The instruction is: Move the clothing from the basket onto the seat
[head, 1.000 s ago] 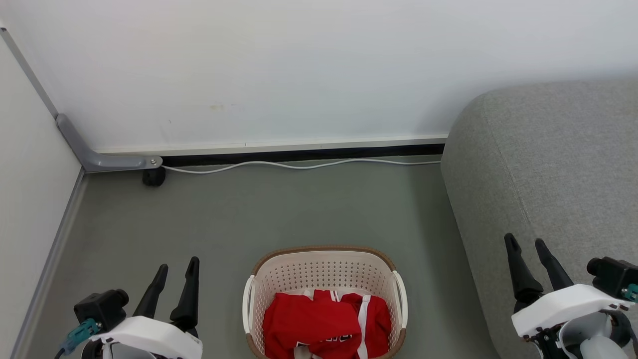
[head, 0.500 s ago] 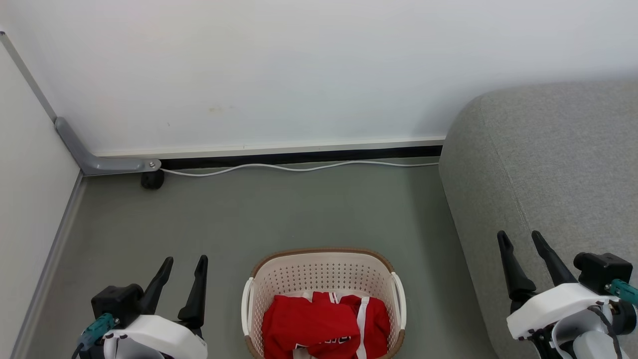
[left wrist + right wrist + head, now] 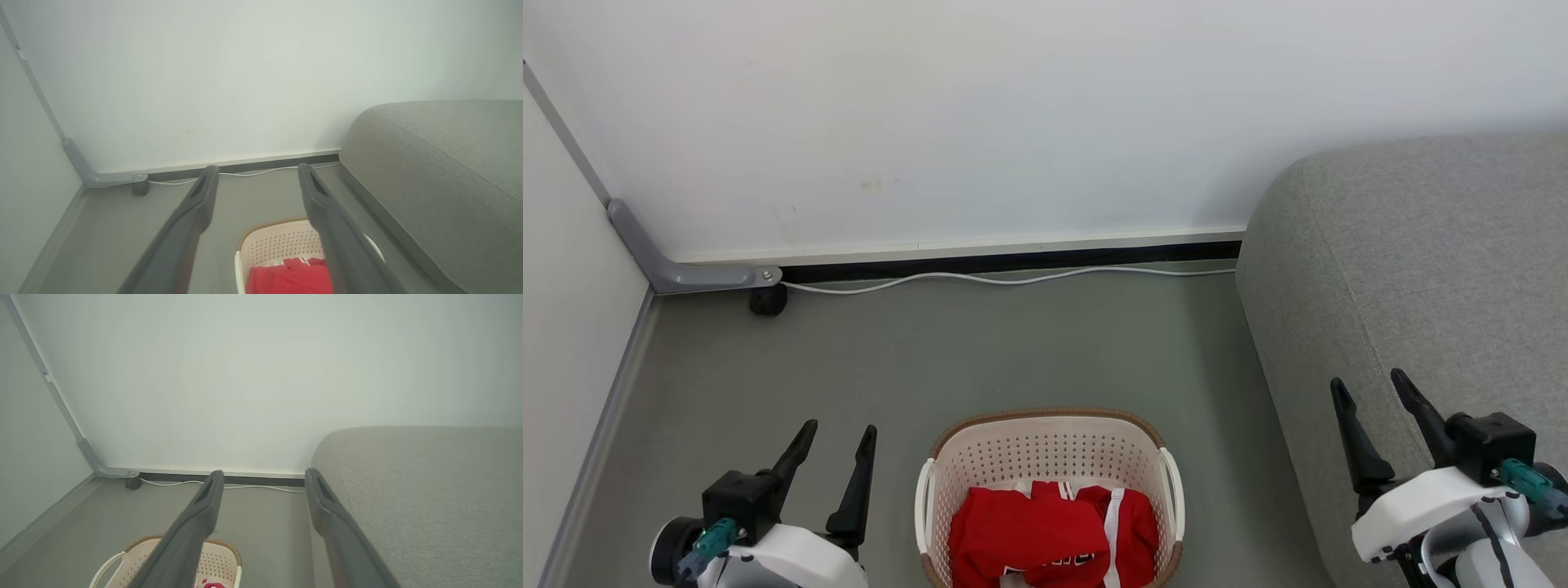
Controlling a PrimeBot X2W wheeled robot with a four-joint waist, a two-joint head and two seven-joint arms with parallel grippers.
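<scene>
Basket [image 3: 269,245] of red clothing [image 3: 286,281] shows between parted fingers [image 3: 200,204].

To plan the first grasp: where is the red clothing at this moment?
In the head view the clothing lies inside the basket on the floor, bottom centre, left of the seat.

Head view down onto basket [image 3: 1045,451]; both wrist views lower, forward, sharing basket, seat [image 3: 1421,261], wall [image 3: 1013,122].
</scene>
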